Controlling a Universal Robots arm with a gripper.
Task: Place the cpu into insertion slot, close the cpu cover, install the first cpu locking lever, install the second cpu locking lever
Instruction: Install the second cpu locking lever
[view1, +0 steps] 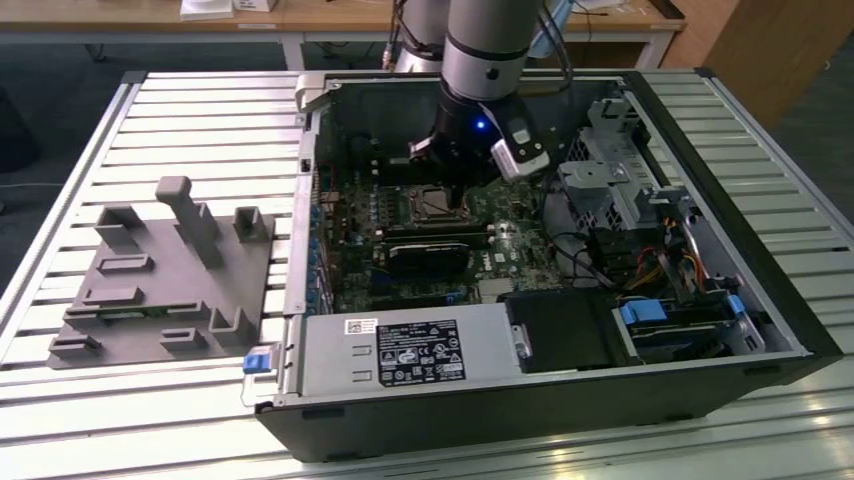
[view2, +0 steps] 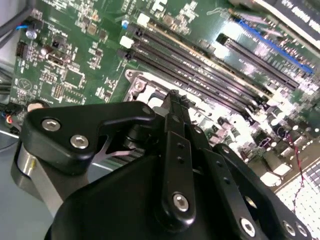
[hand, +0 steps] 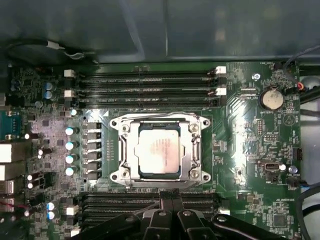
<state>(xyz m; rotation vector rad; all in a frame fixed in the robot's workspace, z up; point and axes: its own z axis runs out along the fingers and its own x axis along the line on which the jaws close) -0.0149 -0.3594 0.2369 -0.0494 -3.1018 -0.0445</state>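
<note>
**First wrist view: one cpu seated, fingers just beside the socket**

One motherboard (hand: 250, 150) carries one insertion slot (hand: 160, 185). One cpu cover (hand: 192, 150) lies flat around the single cpu (hand: 159, 154). Fingers (hand: 172, 210) are pressed together, holding nothing, poised just beside the socket's memory-slot edge, cpu straight ahead.

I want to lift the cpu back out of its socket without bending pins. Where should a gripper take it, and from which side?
Judging by the first wrist view, the cpu lies flat inside the closed cover, which overlaps its margins. The cover would probably have to be opened first. Then come straight down from above and pinch two opposite side edges, lifting level.
</note>
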